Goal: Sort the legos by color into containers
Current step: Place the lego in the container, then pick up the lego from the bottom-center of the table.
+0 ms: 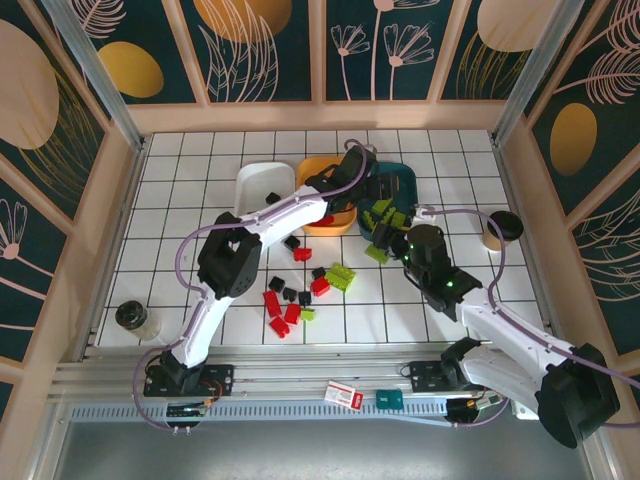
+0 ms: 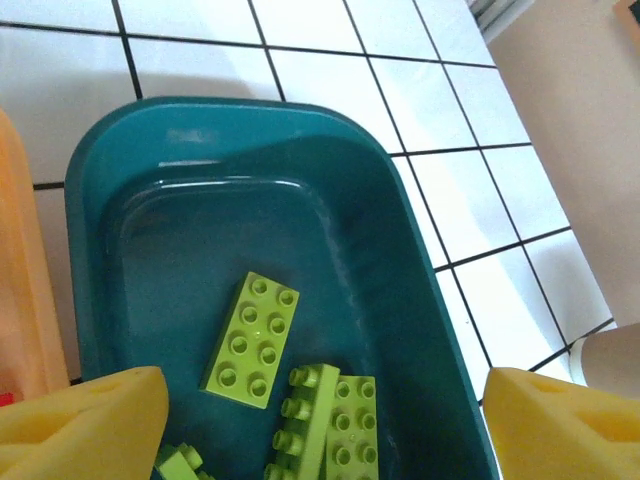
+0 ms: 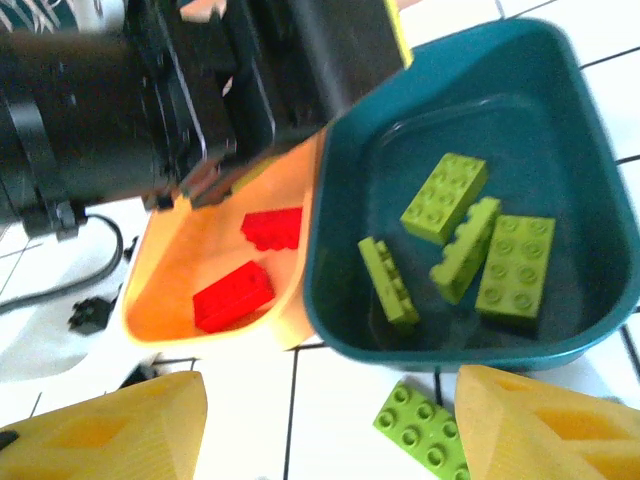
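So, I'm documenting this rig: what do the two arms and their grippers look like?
Both the left arm and right arm have white shells with black joints and a pale purple cable running alongside. Green lights glow on the right arm. The left gripper and right gripper have yellow fingers.

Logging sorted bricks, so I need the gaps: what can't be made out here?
- Top view: the left arm covers much of the orange tray and teal tray.
- Left wrist view: the bottom edge cuts off green bricks.
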Controlling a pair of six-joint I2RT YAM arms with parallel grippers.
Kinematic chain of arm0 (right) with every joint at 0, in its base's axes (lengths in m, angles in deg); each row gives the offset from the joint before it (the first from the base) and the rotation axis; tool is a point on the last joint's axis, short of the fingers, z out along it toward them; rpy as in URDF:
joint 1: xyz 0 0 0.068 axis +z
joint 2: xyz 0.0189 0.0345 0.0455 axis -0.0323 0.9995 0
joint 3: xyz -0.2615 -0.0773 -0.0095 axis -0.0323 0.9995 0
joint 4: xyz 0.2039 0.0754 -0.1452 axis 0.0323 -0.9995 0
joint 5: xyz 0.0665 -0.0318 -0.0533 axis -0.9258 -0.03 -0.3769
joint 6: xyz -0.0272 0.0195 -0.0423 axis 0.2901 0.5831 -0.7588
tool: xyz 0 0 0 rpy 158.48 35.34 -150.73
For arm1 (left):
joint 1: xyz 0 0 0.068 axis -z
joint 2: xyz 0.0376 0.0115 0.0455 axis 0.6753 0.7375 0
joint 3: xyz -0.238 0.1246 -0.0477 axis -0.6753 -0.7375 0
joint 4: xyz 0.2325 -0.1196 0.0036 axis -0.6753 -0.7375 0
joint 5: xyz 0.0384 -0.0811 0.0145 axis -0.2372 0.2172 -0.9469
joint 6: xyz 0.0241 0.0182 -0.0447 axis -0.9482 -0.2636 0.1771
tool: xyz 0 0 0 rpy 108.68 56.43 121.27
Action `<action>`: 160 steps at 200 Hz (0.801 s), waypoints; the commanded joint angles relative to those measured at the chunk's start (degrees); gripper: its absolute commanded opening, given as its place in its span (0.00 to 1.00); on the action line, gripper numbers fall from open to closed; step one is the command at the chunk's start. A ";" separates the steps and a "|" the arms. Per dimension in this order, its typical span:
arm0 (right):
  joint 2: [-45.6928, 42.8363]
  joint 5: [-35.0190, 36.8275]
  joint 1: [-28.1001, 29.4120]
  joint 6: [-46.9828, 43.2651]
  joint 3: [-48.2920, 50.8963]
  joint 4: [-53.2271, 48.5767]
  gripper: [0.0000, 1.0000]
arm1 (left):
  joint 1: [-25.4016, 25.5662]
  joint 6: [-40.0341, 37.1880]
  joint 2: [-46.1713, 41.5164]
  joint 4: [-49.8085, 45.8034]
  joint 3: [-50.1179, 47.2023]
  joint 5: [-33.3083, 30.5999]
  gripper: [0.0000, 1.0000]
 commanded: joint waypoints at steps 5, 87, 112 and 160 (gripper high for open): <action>2.48 -10.17 1.01 -2.97 0.07 1.14 0.67 | -1.04 0.32 -10.69 5.11 -8.03 -0.64 0.89; 18.82 -13.73 23.73 -11.67 -6.19 -5.87 0.69 | -1.22 0.57 -51.80 12.23 -53.63 -10.54 0.98; 20.34 -16.36 27.52 -13.75 -6.99 -6.04 0.70 | -1.25 1.96 -61.28 9.83 -62.46 -13.54 0.98; 26.79 -15.74 32.37 -16.31 -10.38 -8.04 0.66 | -1.22 4.95 -73.72 4.89 -72.12 -16.14 0.98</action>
